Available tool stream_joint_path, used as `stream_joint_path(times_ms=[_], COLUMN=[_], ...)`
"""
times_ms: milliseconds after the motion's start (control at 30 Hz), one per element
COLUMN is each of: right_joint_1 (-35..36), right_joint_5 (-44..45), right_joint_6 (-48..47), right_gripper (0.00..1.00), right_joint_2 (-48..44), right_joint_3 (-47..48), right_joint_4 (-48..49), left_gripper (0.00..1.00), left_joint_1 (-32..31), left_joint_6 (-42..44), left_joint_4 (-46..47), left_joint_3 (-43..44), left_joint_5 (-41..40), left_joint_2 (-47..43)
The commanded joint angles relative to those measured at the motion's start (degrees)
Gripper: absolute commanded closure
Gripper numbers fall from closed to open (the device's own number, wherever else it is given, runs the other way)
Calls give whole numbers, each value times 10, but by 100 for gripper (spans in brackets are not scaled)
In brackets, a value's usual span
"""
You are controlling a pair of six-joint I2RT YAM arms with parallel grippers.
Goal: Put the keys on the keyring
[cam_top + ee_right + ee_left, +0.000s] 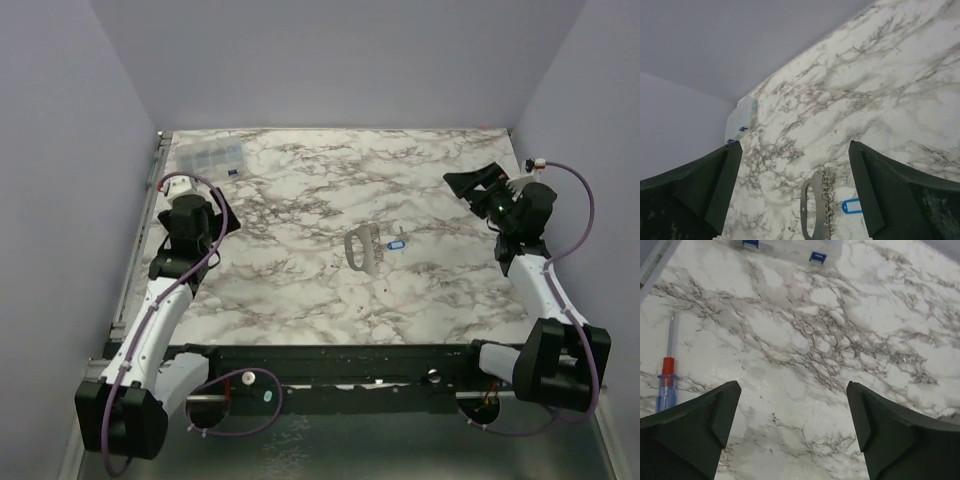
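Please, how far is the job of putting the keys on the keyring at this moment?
Done: nothing that I can confirm. The keyring, its blue tag and the keys lie bunched mid-table; whether any key is threaded is too small to tell. In hand: nothing; left gripper and right gripper are open, empty, apart from them. Left: pick up, thread keys.
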Motion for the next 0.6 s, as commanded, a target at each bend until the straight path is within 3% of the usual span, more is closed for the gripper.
stream_joint_path(times_ms=[0,200,433,567], right_joint_1=[1,3,34,46], right_joint_5=[46,67,189,200], right_joint_6=[-46,-63,-93,-105], right_gripper=[0,0,0,0], right_joint_2=[-11,-5,-53,-65], right_joint_3=[32,52,47,47], right_joint_4=[-186,-370,-464,-499], left_gripper=[1,2,6,11], left_joint_1=[-51,-169,-270,-334], left_joint_6=[46,70,101,139], left_joint_4=[-27,-34,-42,-51], left_joint_3=[25,40,53,79], left_joint_5=[82,89,79,43], left_joint_2=[47,109,133,165])
